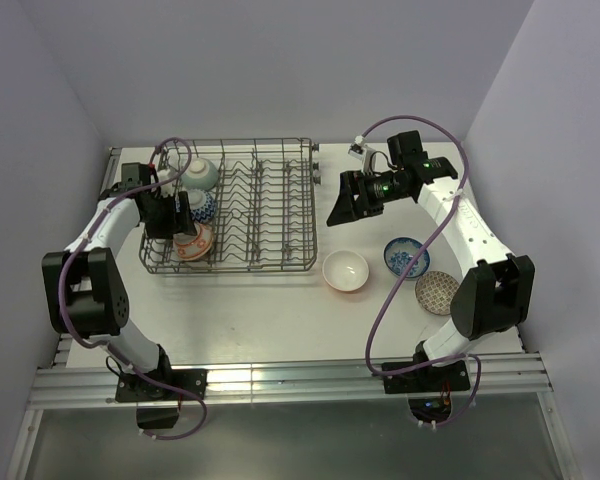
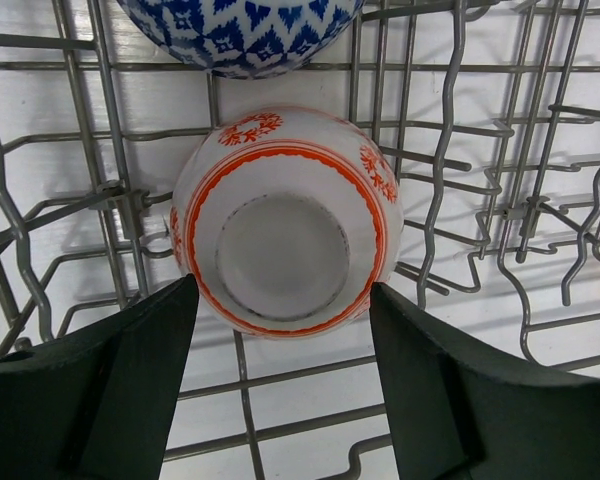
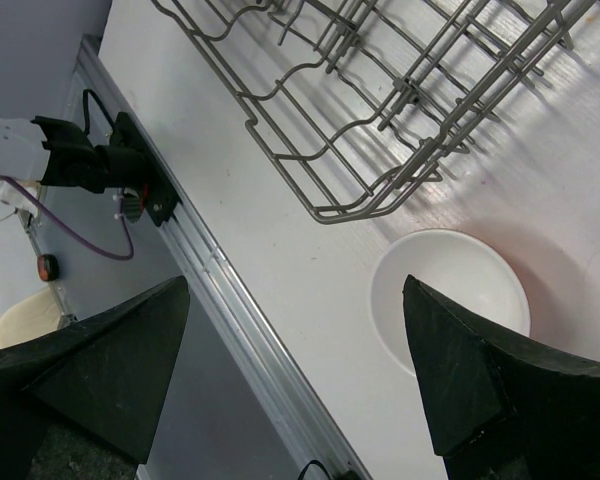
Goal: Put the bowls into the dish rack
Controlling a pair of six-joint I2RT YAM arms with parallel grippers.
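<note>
A big white table (image 1: 280, 320) fills the middle of the top view. The grey wire rack (image 1: 260, 268) sits on its upper left part.

The left arm (image 1: 90, 290) bends up the left side of the picture and reaches over the left end of the rack. The right arm (image 1: 480, 250) bends up the right side and hangs over the table, just right of the rack.

Three bowls stand in a row down the left end of the rack. The green bowl (image 1: 201, 173) is at the top. The blue bowl (image 1: 202, 207) is in the middle. The red bowl (image 2: 285, 225) is at the bottom, tipped on its side with its foot facing the wrist camera.

Three more bowls are on the table at the lower right. The white bowl (image 1: 346, 271) is just beside the rack's corner. The second blue bowl (image 1: 407, 257) is to its right. The speckled bowl (image 1: 437, 292) is lowest and farthest right.

The left gripper (image 2: 282, 290) has its jaws wide apart, one on each side of the red bowl. I cannot tell if they touch it.

The right gripper (image 3: 295, 282) also has its jaws wide apart and holds nothing. The white bowl is under it, near its right finger.
</note>
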